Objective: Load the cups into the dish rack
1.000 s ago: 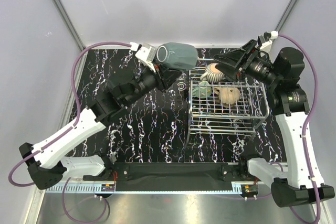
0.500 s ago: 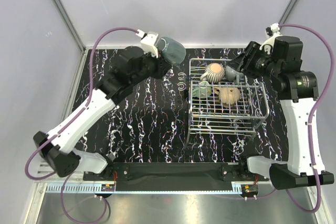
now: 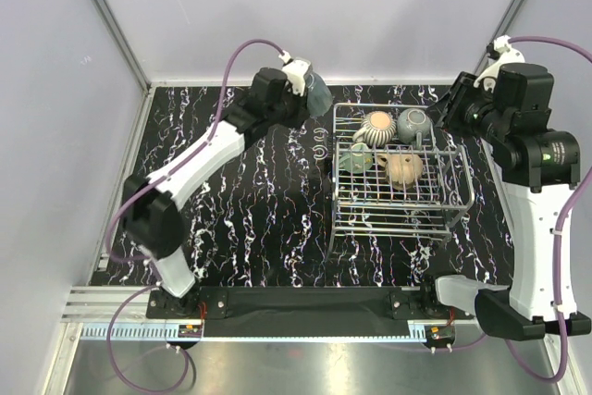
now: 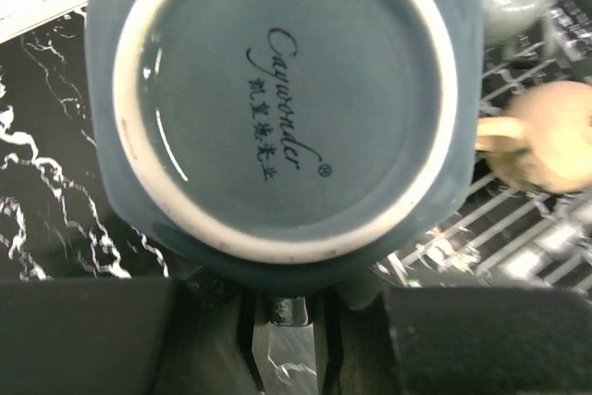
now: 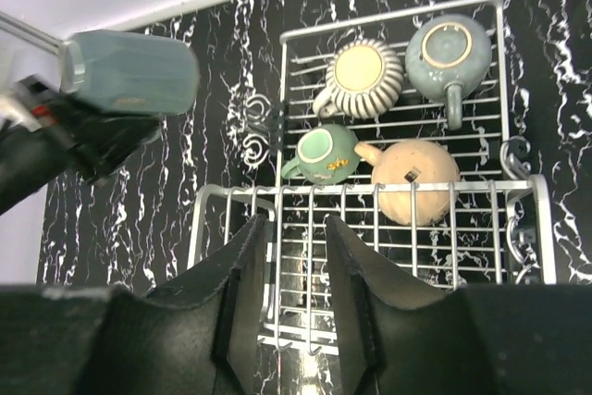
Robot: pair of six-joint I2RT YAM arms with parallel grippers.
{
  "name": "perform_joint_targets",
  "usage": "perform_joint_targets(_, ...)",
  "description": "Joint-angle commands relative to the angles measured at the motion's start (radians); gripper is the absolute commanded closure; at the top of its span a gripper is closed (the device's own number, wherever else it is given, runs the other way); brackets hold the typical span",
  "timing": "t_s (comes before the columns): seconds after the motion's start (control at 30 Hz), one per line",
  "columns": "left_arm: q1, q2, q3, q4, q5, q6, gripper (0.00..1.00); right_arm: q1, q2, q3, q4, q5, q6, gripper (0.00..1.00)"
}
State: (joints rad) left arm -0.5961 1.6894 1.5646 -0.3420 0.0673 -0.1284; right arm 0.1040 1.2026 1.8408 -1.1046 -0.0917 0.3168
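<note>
Above marbled table (image 3: 240, 191), left hand (image 3: 303, 88) grasps dark teal cup (image 3: 318, 96) sideways (base toward wrist); right hand (image 5: 294, 228) parted.

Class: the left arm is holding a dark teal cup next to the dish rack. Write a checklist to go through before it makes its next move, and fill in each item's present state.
1. Grip: left gripper shut on the dark teal cup, cup in the air: ok.
2. Cup above the dish rack: it hangs outside the far left corner: not ok.
3. Free room in the rack: near half holds no cup: ok.
4. Right gripper out of the way: open, empty, beside the far right corner: ok.
5. Striped cup, grey-green cup, teal-green cup, tan cup seated firmly: cannot tell.
</note>
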Motion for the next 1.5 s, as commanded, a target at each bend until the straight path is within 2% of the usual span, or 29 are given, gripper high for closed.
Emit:
perform_joint_targets(0.0,0.022,0.073,0.164,0.166,0.089,0.068,1.00,0.003,-0.021,0.058,-0.005,0.046,-0.019,0.62)
perform_joint_targets(0.2,0.022,0.246,0.337,0.083,0.134,0.121,1.00,0.005,-0.046,0.034,0.003,0.055,-0.024,0.62)
perform_joint_targets(0.4,0.019,0.360,0.454,0.037,0.153,0.093,1.00,0.003,-0.057,0.028,0.015,0.084,-0.028,0.62)
perform_joint_targets(0.67,0.009,0.420,0.388,0.152,0.166,-0.071,1.00,0.005,-0.080,0.000,0.034,0.021,0.007,0.64)
perform_joint_targets(1.03,-0.024,0.504,0.413,0.176,0.126,-0.115,1.00,0.003,-0.080,-0.019,0.035,-0.006,0.013,0.66)
perform_joint_targets(1.23,-0.050,0.507,0.364,0.227,0.108,-0.146,1.00,0.003,-0.107,-0.040,0.060,-0.031,0.030,0.67)
perform_joint_targets(1.47,-0.076,0.524,0.377,0.248,0.068,-0.143,1.00,0.005,-0.113,-0.050,0.060,-0.026,0.030,0.69)
